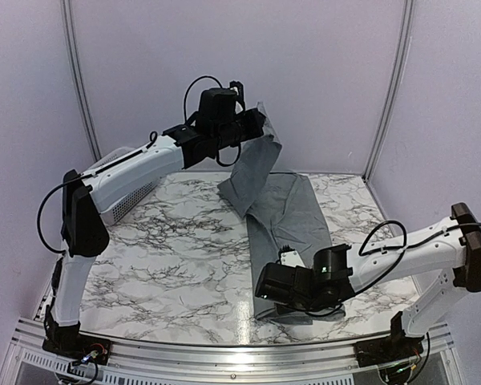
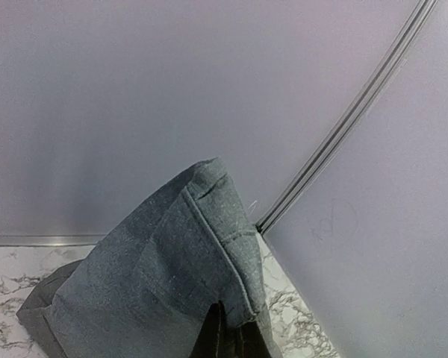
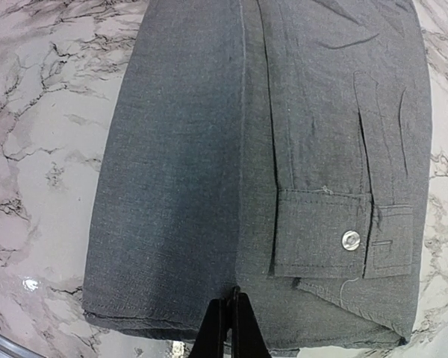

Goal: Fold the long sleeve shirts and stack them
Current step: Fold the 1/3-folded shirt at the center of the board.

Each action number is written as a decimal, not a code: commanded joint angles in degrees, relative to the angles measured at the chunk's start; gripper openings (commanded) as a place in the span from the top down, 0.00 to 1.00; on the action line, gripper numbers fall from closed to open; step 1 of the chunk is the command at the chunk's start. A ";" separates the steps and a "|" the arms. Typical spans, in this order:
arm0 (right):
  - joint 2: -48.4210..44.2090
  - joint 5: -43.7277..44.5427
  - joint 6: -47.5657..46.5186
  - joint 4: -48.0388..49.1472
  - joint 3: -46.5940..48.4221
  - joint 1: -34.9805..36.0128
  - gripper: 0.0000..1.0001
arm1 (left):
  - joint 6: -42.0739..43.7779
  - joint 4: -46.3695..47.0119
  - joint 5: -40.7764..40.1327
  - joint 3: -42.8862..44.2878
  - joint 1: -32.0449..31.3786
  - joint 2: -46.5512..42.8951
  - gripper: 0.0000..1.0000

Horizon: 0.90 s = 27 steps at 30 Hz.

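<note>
right gripper lowest in the overhead view, at the near edge of the marble table. fingers pressed together, tips at the near hem of the grey shirt. whether they nip the cloth or only bear down on it: cannot tell.

shirt already narrowed to a long strip, running from the near edge toward the back wall. right wrist view shows a sleeve laid along the strip, cuff with its button close to the near hem.

left gripper high at the back, pinching the shirt's left part near the shoulder; cloth hangs from it in a slack drape down to the table.

only one shirt in view; no stack seen.

step, as judged: lengthwise fold, left side over the body. next move calls for carrying the raised left part to the right and low, keeping edges square, laying it along the body while the near hem is kept from sliding.
</note>
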 commanded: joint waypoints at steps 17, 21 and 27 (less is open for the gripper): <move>-1.28 0.44 4.08 2.67 -2.77 -0.76 0.99 | -0.02 17.20 7.20 7.11 -3.33 6.27 1.00; -2.43 1.10 4.04 2.81 -2.74 -1.20 0.96 | -3.19 19.75 10.43 11.60 -3.40 10.14 1.00; -6.95 3.00 2.87 2.79 -3.09 -2.54 0.71 | -7.74 24.03 14.25 12.07 -3.32 13.34 1.00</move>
